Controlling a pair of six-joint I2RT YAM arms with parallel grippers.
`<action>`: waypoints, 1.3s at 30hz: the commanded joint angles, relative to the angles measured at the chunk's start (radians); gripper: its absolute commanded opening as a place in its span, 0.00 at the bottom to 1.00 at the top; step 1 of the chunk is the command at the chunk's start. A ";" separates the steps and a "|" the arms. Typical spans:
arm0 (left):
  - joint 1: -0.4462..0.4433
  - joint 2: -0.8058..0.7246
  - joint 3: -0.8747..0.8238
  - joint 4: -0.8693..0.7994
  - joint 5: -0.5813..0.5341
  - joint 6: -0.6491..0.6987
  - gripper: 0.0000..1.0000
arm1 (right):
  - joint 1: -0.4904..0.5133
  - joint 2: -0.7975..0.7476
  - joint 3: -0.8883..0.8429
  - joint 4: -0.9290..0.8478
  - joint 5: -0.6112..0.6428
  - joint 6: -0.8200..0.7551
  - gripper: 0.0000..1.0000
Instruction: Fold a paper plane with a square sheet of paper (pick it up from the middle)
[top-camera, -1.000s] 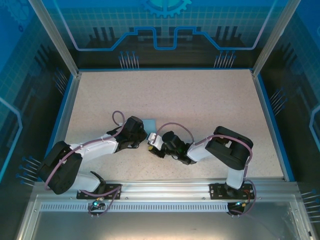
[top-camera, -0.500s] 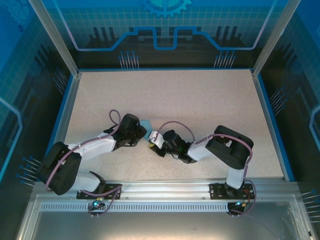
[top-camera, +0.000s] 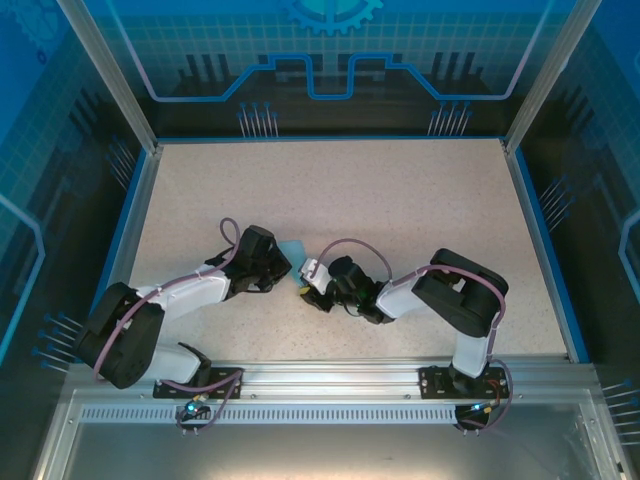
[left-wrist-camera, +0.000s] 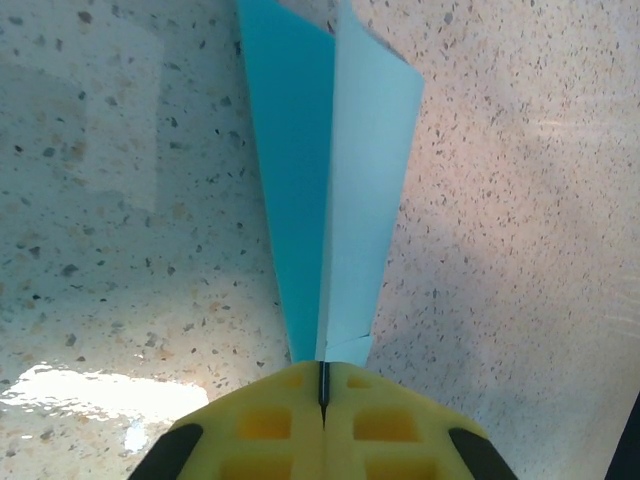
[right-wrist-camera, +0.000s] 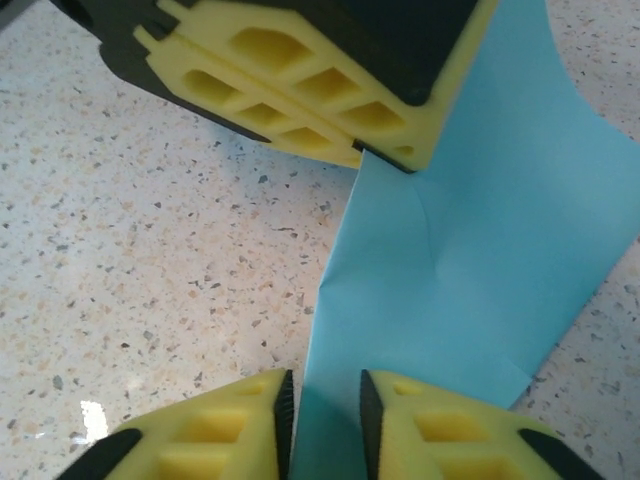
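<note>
**Sheet pinched up off the table, both grippers on it**

Vs 1 s ago: the square sheet of paper (top-camera: 293, 247) no longer reads as a flat square past the left wrist. From the top cam it's now a smaller, skewed blue patch. Left arm's wrist has pulled a bit back & left. Right arm's wrist has nudged toward the sheet, and the cable loop behind it stands taller.

Surface & room: speckled beige table (top-camera: 400, 200) w/ blue rim; sheet sits near the centre, slightly toward the near edge. Around it are blue-lit walls w/ a circuit-style pattern and aluminium posts. An aluminium rail (top-camera: 330, 375) along the near edge carries both bases.

Arms: both reach inward & low, wrists almost meeting mid-table. The left gripper (left-wrist-camera: 322, 385) is clamped tight on the sheet, yellow pads meeting w/ no gap. Paper fans out from the seam in two layers, darker left, paler right, bent along a crease. The right gripper (right-wrist-camera: 323, 410) has its jaws narrowly apart. The sheet's edge runs into the gap, but the pads aren't visibly squeezing it. A soft bend crosses the paper btw the two grippers.
</note>
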 joint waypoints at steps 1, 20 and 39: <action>0.006 0.007 0.031 -0.016 0.039 0.016 0.04 | -0.010 -0.017 0.034 0.000 0.027 -0.011 0.32; 0.006 -0.002 0.051 -0.054 0.046 0.000 0.04 | 0.001 0.074 0.096 0.074 0.116 -0.047 0.34; 0.120 -0.121 0.030 -0.148 0.013 0.068 0.54 | -0.095 0.056 0.045 0.102 -0.094 0.200 0.12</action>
